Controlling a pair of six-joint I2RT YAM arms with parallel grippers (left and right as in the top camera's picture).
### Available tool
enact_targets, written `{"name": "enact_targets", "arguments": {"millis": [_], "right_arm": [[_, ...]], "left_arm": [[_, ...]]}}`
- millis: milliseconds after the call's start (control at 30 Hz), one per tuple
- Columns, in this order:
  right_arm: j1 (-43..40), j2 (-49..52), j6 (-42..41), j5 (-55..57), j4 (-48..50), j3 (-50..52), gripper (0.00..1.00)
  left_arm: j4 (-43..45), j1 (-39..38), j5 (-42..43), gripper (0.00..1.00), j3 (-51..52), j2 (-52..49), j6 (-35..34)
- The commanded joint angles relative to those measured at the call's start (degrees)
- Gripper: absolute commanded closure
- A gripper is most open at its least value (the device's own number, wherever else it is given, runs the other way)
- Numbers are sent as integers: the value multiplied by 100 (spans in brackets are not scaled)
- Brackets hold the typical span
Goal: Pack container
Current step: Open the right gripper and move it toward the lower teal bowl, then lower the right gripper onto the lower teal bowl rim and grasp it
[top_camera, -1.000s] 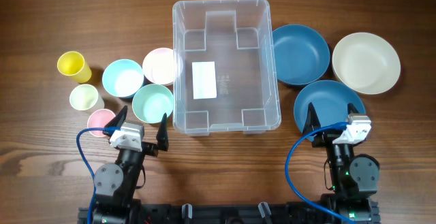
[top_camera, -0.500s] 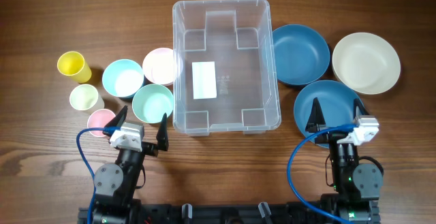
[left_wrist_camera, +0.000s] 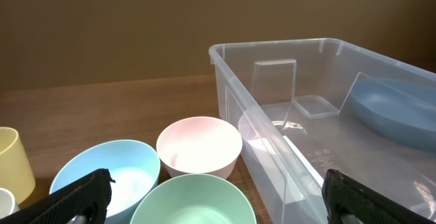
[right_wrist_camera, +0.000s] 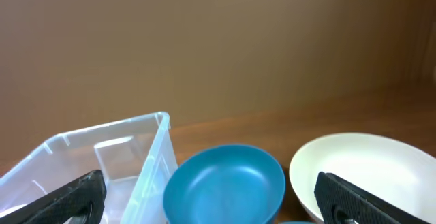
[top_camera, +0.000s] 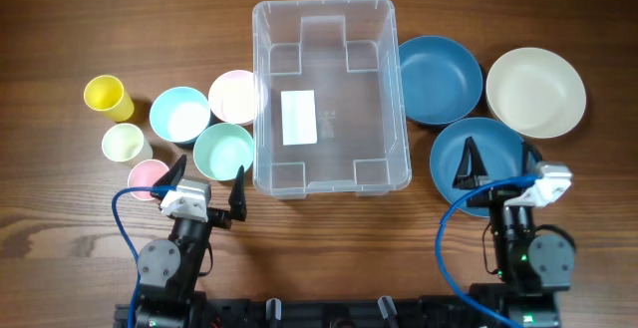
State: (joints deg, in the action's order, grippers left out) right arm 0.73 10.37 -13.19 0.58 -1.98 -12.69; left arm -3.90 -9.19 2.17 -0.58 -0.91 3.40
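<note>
The clear container (top_camera: 339, 79) sits mid-bench (top_camera: 60, 29), left fingers (top_camera: 239, 188) spread apart beside the green bowl (top_camera: 224, 152), right fingers (top_camera: 466, 166) spread apart above the nearer blue bowl (top_camera: 496, 141), both holding nothing.

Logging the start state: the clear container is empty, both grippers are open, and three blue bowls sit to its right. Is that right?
Not quite. To the right of the container only two bowls are blue, the upper blue bowl and the lower blue bowl; the third is a cream bowl, as the overhead view shows. The container is empty, and the left gripper and right gripper are open.
</note>
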Motion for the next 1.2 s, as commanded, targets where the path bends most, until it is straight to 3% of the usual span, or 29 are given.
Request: {"name": "enact_targets", "arguments": {"millis": [0,267,467,667,1167], "right_arm": [[33,772,-138,352,-505,-968,0],[-46,2583,-50,566,-1696,-2275,0],[-837,3515,-44,511,-2192,-2640,0],[-1414,3617,-4,540,-2544,-2673,0],[-1427,3974,37,1320,-2946,-2618,0]], "left_arm": [[-42,42,-15,0,24,-9,46],[-39,42,-15,0,26,-9,46],[-39,42,-15,0,26,-9,46],[-39,42,-15,0,26,-13,46],[-39,42,-15,0,24,-13,46]]}}
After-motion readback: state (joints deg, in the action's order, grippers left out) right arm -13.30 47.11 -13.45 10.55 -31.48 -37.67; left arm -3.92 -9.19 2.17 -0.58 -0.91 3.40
